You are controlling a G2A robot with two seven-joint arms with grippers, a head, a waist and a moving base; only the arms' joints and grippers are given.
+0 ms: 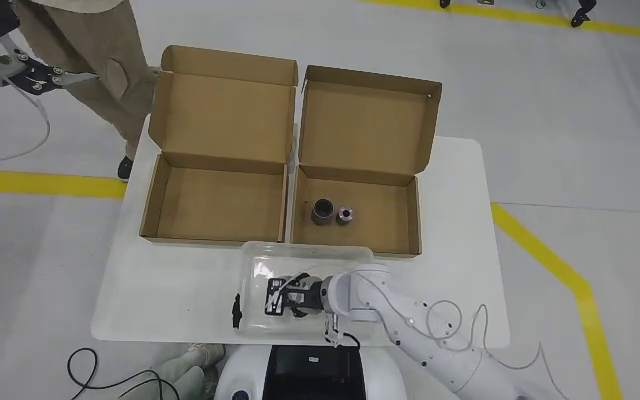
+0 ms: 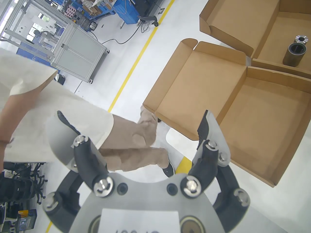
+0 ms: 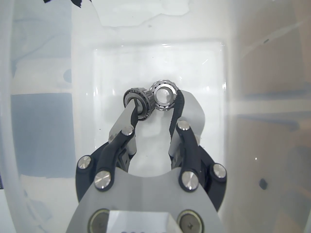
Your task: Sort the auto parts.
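Inside the clear plastic bin my right gripper is closing around two bearings lying side by side: a dark one against one finger and a silver one against the other. The top view places this gripper in the bin's left half. The right cardboard box holds a dark cylinder and a small silver part. The left cardboard box has a bare floor. My left gripper is open and holds nothing, up high beyond the table's far left corner.
Both boxes stand side by side on the white table, lids folded back away from me. A small black item is stuck to the bin's left end. In the left wrist view the cylinder stands in the farther box.
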